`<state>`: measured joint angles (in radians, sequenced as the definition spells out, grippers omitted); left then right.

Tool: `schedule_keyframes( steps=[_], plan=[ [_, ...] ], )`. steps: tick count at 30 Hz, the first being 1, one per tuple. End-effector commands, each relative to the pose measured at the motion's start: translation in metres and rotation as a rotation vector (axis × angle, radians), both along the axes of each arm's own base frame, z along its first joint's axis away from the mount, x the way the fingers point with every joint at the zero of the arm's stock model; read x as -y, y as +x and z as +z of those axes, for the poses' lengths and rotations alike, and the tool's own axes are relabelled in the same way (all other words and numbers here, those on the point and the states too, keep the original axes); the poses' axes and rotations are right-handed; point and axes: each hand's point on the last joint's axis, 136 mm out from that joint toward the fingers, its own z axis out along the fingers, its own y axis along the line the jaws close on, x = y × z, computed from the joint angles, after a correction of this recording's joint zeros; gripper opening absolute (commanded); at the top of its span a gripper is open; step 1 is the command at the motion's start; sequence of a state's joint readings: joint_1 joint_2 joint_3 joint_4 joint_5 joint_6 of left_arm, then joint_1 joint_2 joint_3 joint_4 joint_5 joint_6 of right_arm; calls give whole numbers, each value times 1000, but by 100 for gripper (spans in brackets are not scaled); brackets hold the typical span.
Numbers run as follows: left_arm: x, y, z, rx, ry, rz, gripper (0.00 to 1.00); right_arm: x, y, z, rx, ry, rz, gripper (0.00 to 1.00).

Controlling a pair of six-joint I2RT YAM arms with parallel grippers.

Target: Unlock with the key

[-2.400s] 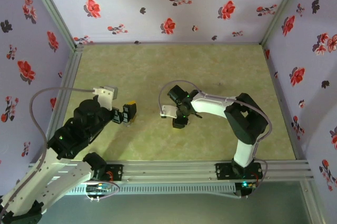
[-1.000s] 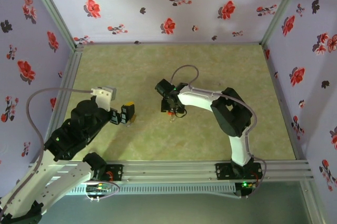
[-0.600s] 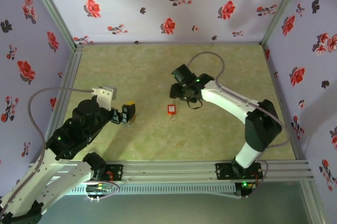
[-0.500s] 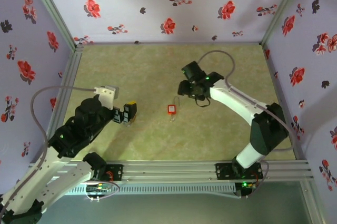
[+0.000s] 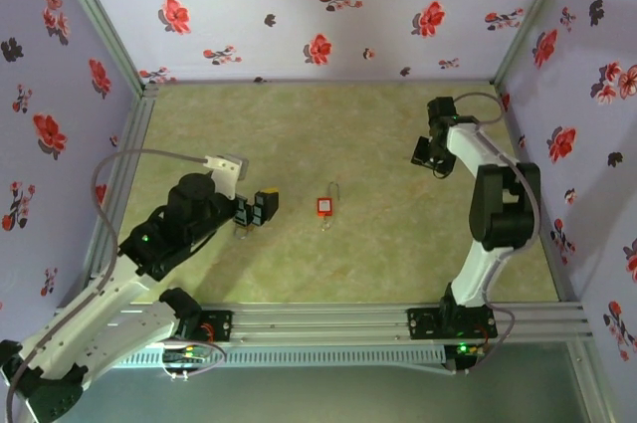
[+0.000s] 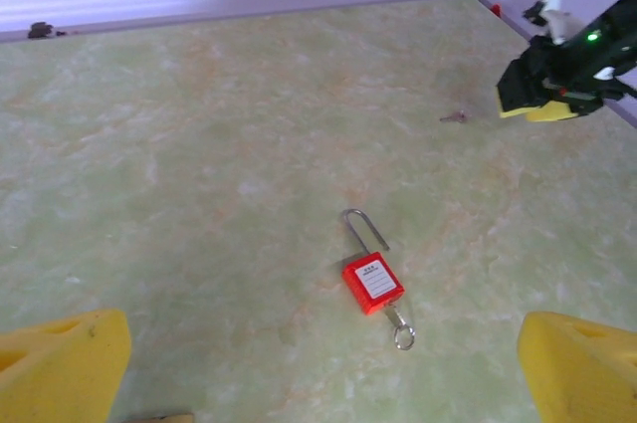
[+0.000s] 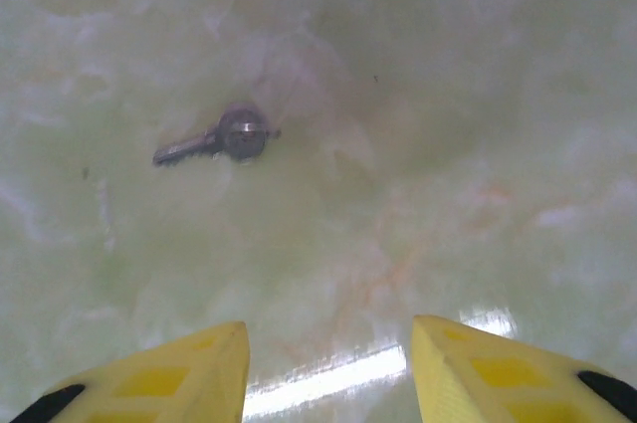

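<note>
The green marbled surface carries a few small things. The left pincer is held wide open and empty, aimed at the red padlock, which lies flat just ahead of it, seemingly so that the body can be steadied. The right pincer is likewise spread and empty. It is poised over the key, which lies flat just beyond its fingertips and a little leftward in the wrist view, presumably to be picked up first.
</note>
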<state>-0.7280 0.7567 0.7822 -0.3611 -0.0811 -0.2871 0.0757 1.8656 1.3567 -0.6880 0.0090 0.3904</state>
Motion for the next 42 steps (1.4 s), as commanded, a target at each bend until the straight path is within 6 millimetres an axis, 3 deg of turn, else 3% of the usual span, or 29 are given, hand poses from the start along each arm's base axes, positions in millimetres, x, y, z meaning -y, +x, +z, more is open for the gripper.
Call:
schedule_keyframes(
  steps=[1,10,27,42],
  plan=[
    [10,3,5,4,-53,-21,100,-4,30,0,48,-18,119,42],
    [15,8,0,-11,-48,-19,100,-9,55,-26,15,-2,136,37],
    [14,9,-5,-20,-33,-16,100,-4,52,-41,-17,2,122,29],
    [13,9,-9,-22,-23,-13,100,-5,40,-45,-36,19,129,12]
  ],
)
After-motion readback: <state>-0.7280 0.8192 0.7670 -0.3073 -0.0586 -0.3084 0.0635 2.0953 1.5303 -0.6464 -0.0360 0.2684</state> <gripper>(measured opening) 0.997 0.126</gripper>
